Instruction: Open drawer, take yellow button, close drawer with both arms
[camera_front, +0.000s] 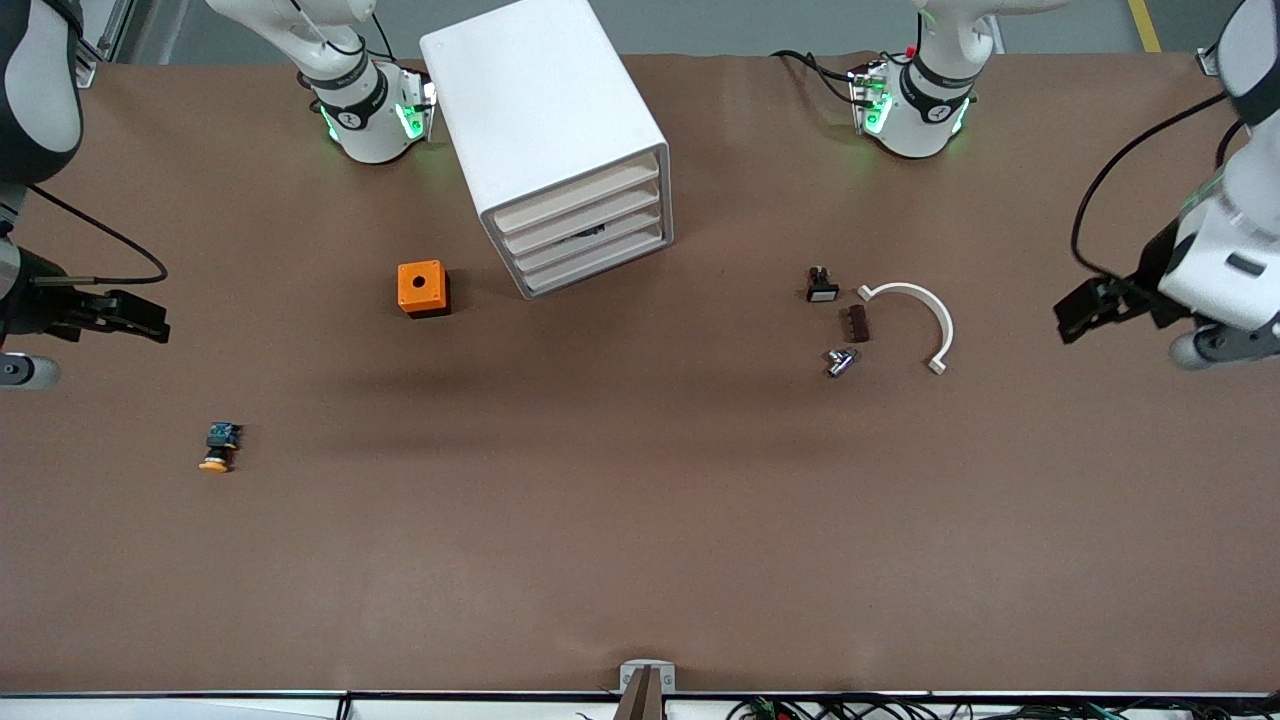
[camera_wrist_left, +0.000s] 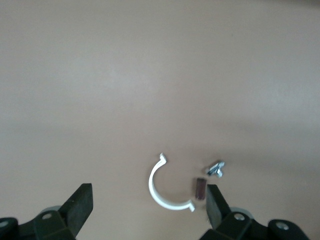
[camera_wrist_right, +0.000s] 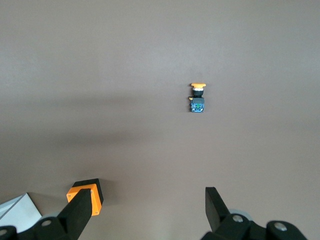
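The white cabinet (camera_front: 545, 110) stands near the robots' bases, and its four tray drawers (camera_front: 585, 235) are all pushed in. The button (camera_front: 219, 447), with its orange cap and black-and-blue body, lies on the table toward the right arm's end, nearer the front camera than the cabinet. It also shows in the right wrist view (camera_wrist_right: 197, 98). My right gripper (camera_front: 150, 320) hovers open and empty at that end of the table, above bare table apart from the button (camera_wrist_right: 147, 210). My left gripper (camera_front: 1070, 318) hovers open and empty at the left arm's end (camera_wrist_left: 148, 210).
An orange cube with a hole (camera_front: 423, 288) sits beside the cabinet (camera_wrist_right: 87, 196). Toward the left arm's end lie a small black part with a white face (camera_front: 821, 286), a brown block (camera_front: 858, 323), a metal piece (camera_front: 840, 361) and a white curved clamp (camera_front: 915, 320).
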